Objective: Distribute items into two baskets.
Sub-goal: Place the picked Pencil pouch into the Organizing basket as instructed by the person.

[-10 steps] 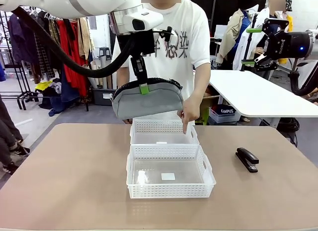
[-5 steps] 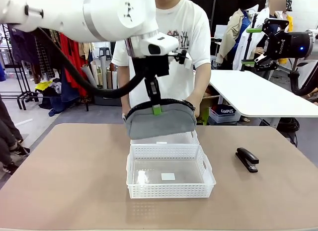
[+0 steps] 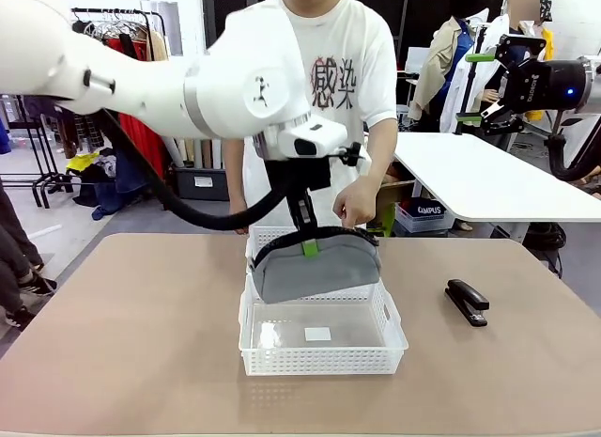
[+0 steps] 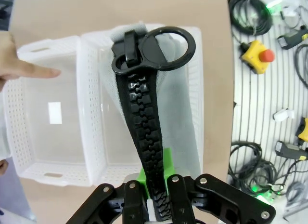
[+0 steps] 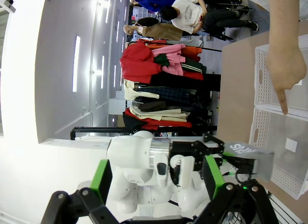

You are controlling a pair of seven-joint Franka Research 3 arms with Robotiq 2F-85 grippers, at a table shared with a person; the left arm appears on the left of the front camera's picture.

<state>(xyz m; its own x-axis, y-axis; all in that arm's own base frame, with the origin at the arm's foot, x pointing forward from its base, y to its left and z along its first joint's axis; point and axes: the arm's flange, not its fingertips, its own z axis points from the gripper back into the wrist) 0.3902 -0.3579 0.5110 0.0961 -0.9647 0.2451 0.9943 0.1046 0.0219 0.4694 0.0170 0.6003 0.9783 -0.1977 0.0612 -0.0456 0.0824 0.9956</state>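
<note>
**Step in hand.** This is judged to be the placing of the first item. The grey pencil pouch (image 3: 317,268) is held clear of the table (image 3: 141,315) at frame centre. It is clamped by its black zipper strip (image 4: 144,113) in the left gripper (image 3: 307,246), whose jaws are pressed together on the strip.

**Position.** In the front view the pouch is seen hanging before the far basket (image 3: 268,236) and the back rim of the near basket (image 3: 319,362). Contact with either cannot be told. In the left wrist view it is seen over the basket at frame right. A person's hand (image 3: 353,202) is pointed, finger down, at the basket at frame left.

**Other items.** The black stapler (image 3: 467,302) is found on the table at centre right, well apart from both baskets and not yet handled. The right gripper (image 3: 477,87) is held high at upper right, jaws apart, with nothing between them.

**Next move.** The pouch is already over the near basket. It would then be lowered lengthwise inside the rim and released. The stapler would be left for the other basket.
</note>
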